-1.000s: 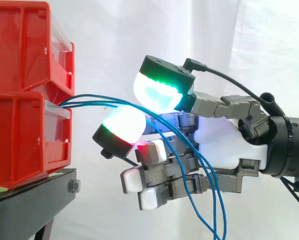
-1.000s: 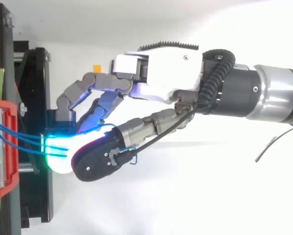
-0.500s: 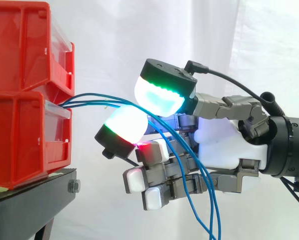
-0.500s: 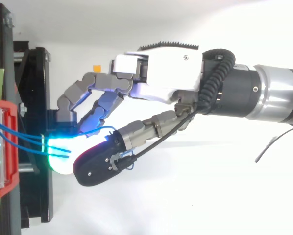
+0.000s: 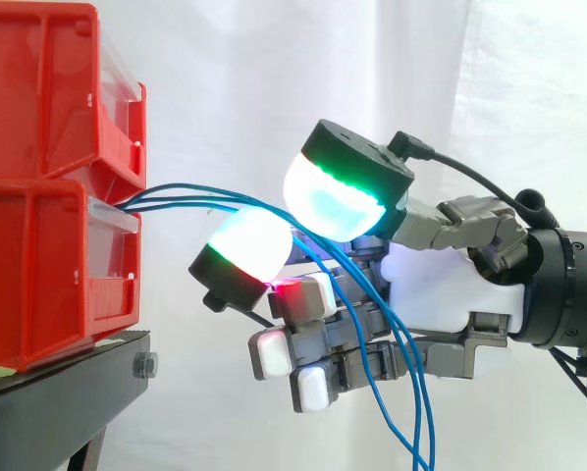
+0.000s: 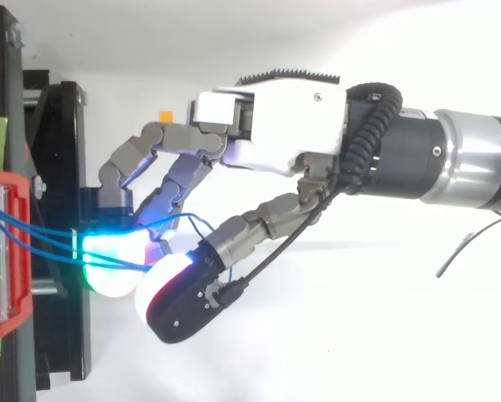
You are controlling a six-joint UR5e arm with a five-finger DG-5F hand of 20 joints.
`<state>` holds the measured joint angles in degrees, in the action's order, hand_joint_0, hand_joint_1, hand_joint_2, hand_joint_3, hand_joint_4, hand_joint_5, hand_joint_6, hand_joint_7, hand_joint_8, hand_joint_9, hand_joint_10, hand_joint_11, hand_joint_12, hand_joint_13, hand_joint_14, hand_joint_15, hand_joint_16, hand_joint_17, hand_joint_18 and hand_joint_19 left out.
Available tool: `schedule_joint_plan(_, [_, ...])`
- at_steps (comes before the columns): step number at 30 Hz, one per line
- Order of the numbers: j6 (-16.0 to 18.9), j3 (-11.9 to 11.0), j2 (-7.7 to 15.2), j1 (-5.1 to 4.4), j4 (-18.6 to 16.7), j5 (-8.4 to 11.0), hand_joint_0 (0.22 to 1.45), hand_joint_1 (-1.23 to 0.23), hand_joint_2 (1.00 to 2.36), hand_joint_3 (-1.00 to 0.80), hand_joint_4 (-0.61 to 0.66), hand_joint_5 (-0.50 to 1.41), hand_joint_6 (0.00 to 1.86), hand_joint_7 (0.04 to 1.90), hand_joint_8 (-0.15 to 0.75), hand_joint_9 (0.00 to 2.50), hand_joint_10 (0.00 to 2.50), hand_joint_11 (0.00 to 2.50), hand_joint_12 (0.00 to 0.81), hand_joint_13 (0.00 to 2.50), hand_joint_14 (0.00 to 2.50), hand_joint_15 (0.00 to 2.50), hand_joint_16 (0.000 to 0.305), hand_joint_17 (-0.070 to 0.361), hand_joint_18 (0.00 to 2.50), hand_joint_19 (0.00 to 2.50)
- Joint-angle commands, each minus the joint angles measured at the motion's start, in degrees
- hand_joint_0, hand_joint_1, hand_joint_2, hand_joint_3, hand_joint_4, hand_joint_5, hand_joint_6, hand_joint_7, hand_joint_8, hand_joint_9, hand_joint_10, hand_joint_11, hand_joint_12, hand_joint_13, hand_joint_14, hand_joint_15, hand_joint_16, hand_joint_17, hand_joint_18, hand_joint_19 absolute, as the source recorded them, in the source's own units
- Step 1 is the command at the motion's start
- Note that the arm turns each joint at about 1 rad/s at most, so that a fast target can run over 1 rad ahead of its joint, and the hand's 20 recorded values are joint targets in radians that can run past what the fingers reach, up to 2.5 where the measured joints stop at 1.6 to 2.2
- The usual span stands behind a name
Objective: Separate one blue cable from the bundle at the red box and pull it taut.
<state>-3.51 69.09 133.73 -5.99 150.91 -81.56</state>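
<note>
Step in hand: separation, judged not yet done; the blue cables (image 5: pixel 171 203) leave the bin together, but past the pads one strand runs apart from the others.
Hand state: the hand (image 5: pixel 436 285) is unclosed. Its thumb pad (image 5: pixel 345 196), glowing green and cyan, stands clear above the fingertip pad (image 5: pixel 244 250), and nothing is pinched. The lower fingers (image 5: pixel 274 355) curl toward the palm and appear to hold nothing.
Cable position: the bundle leaves the front of the lower red bin (image 5: pixel 48 245), arches across the gap, passes between the two pads and hangs down in front of the palm, off the bottom of the side view.
Cable contact: in the top view the strands lie across the glowing fingertip pad (image 6: pixel 108 264); whether they bear on it or merely cross above it cannot be told.
Cable appearance: thin, blue, smooth-sheathed and slack, with a small loop (image 6: pixel 192 222) standing up near the fingers.
Support: the bins sit on a black stand (image 5: pixel 58 392).
Next move, judged: bring the thumb pad down on a single strand against the fingertip pad, then draw away from the bin.
Risk, judged: the strands lie close together, so more than one may be caught.
</note>
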Motion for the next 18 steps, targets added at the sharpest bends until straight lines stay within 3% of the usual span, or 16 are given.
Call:
schedule_joint_plan(1, [-0.09,-0.01,0.04,0.01,0.00,0.00,0.65,-0.88,1.00,-0.50,0.11,-0.17,0.95,0.80,0.279,1.06,0.03,1.13,0.344,0.90,0.03,0.64,0.049,0.110,0.86,0.69])
schedule_joint_plan(7, [-0.09,-0.01,0.04,0.01,0.00,0.00,0.51,-0.82,1.00,-0.50,0.15,-0.16,0.95,0.77,0.302,1.11,0.02,1.15,0.366,0.94,0.02,0.64,0.053,0.119,0.91,0.72])
schedule_joint_plan(8, [-0.09,-0.01,0.04,0.01,0.00,0.00,0.49,-0.75,1.00,-0.50,0.16,-0.16,0.94,0.77,0.312,1.13,0.02,1.14,0.372,0.95,0.02,0.65,0.055,0.123,0.92,0.72])
schedule_joint_plan(9, [-0.09,-0.01,0.04,0.01,0.00,0.00,0.50,-0.59,1.00,-0.50,0.15,-0.15,0.93,0.77,0.309,1.16,0.02,1.14,0.374,0.97,0.02,0.64,0.054,0.121,0.92,0.73])
schedule_joint_plan(12, [-0.18,-0.01,-0.04,0.01,0.00,0.00,0.57,-0.45,1.00,-0.50,0.12,-0.15,0.92,0.81,0.296,1.18,0.02,1.13,0.360,0.97,0.03,0.66,0.050,0.114,0.90,0.77])
schedule_joint_plan(15, [-0.18,-0.01,0.04,0.01,0.09,0.00,0.61,-0.46,1.00,-0.50,0.10,-0.15,0.91,0.83,0.285,1.18,0.02,1.14,0.360,0.96,0.03,0.66,0.050,0.112,0.89,0.79])
schedule_joint_plan(18, [-0.18,-0.01,0.04,0.01,0.35,0.00,0.61,-0.57,1.01,-0.40,0.11,-0.15,0.91,0.86,0.292,1.16,0.02,1.15,0.363,0.96,0.02,0.67,0.050,0.114,0.88,0.79])
